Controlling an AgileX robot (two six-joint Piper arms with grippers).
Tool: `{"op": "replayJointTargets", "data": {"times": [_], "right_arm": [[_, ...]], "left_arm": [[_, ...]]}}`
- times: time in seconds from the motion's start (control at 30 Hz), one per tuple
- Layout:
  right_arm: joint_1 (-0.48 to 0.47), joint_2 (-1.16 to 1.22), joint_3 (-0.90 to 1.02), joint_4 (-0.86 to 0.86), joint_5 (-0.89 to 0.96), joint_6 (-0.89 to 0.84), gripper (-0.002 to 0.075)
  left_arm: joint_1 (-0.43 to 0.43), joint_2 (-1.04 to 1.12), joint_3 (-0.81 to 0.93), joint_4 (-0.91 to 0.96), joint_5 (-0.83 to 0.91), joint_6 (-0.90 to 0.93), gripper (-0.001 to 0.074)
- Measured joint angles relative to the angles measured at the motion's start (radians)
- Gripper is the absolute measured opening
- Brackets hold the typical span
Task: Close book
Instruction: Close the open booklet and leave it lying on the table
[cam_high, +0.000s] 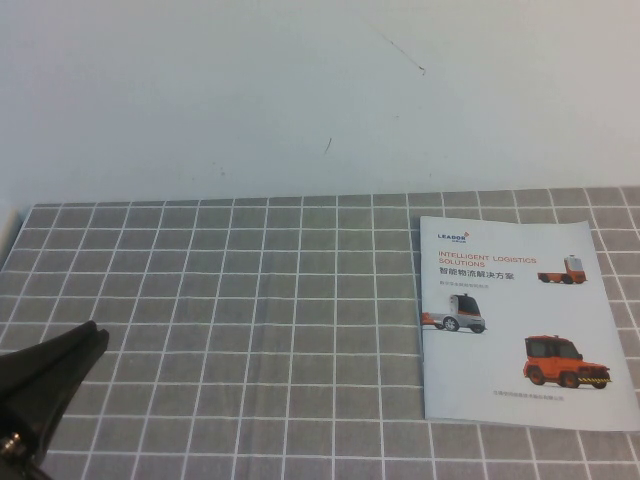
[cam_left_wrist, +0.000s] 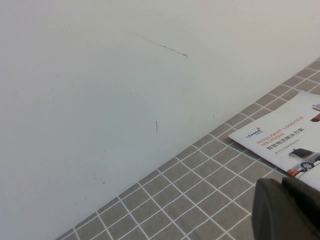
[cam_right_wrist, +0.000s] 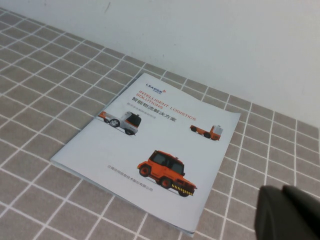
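The book (cam_high: 520, 320) lies flat and closed on the right side of the grey tiled cloth, front cover up, with orange and white vehicles printed on it. It also shows as the book (cam_right_wrist: 150, 147) in the right wrist view and the book (cam_left_wrist: 287, 142) in the left wrist view. My left gripper (cam_high: 92, 338) hovers at the near left, far from the book, its fingers pressed together and holding nothing. The dark tip of the left gripper (cam_left_wrist: 281, 184) sits short of the cover's corner. My right gripper (cam_right_wrist: 284, 192) is shut and empty, just off the book's near right corner.
A grey cloth with a white grid (cam_high: 270, 330) covers the table. A plain white wall (cam_high: 300, 90) rises right behind it.
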Motion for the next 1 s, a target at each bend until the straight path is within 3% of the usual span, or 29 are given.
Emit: {"op": "replayJointTargets", "data": {"times": [0.37,0.73,0.87,1.0], "right_arm": [[0.0,0.0,0.0,0.0,0.0,0.0,-0.0001],[0.0,0.0,0.0,0.001,0.002,0.002,-0.0001],[0.0,0.0,0.0,0.001,0.002,0.002,-0.0001],[0.0,0.0,0.0,0.003,0.002,0.002,-0.0001]], "left_arm": [[0.021,-0.027,0.023,0.004,-0.012,0.0,-0.0004],[0.403,-0.286,0.32,0.005,-0.015,0.0,-0.0004],[0.495,-0.419,0.409,0.005,-0.003,0.0,-0.0004],[0.531,-0.469,0.41,0.003,0.129,0.0,-0.0004]]}}
